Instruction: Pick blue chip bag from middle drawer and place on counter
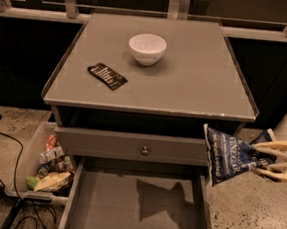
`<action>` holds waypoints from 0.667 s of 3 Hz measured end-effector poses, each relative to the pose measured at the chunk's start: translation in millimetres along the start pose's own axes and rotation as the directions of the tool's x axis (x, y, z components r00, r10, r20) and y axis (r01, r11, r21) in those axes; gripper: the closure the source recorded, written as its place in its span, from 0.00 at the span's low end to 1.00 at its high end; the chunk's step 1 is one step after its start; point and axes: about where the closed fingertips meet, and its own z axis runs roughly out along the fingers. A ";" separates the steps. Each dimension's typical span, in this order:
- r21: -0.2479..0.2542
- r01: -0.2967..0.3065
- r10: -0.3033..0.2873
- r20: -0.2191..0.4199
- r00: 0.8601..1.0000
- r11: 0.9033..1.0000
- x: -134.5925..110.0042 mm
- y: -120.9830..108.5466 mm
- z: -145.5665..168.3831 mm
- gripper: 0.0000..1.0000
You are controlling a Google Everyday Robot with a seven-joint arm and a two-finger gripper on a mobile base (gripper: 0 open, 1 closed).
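Blue chip bag (228,155): navy w/ white lettering, crinkled, tilted, held in the air at frame right, just below the counter (197,76) front-right corner. Gripper (254,157) at right edge pinches it. Middle drawer (105,203) open, bottom center.

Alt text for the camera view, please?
The gripper, at the right edge, holds the blue chip bag below the counter's front right corner, beside the open middle drawer. A white bowl and a black packet sit on the counter.
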 end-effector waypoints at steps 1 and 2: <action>0.045 0.104 -0.103 -0.024 0.994 0.994 -42.7 -15.2 -29.5 1.00; 0.092 0.211 -0.208 -0.045 0.977 0.973 -94.1 -56.6 -45.0 1.00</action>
